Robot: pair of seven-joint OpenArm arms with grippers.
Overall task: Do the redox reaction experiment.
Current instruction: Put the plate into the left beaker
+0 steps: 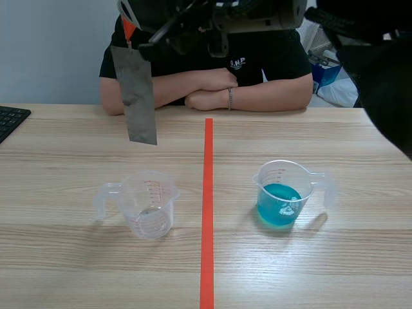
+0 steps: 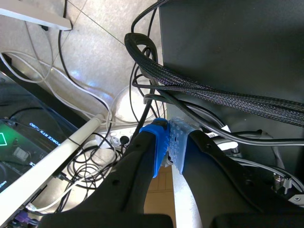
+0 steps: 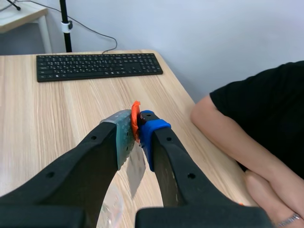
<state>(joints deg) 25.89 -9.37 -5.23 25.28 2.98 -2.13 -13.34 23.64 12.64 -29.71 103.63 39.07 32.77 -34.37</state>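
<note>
Over the empty cup [image 1: 149, 205], a metal strip [image 1: 135, 96] is held upright, pinched at its top by the right gripper [image 3: 137, 126]; the blue cup [image 1: 281, 193] is set to that cup's right.

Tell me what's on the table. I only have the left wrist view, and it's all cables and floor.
Observer: Two clear measuring cups. The empty cup stands left of the tape line; the cup of blue liquid stands right of it.
Operator: Where's the metal strip?
Observer: The right gripper is shut on the orange tab at the top of the metal strip. The strip hangs in the air on the empty cup's side, not in either cup.
Operator: Anyone close?
Observer: A person sits across the table with forearms folded on its far edge.
</note>
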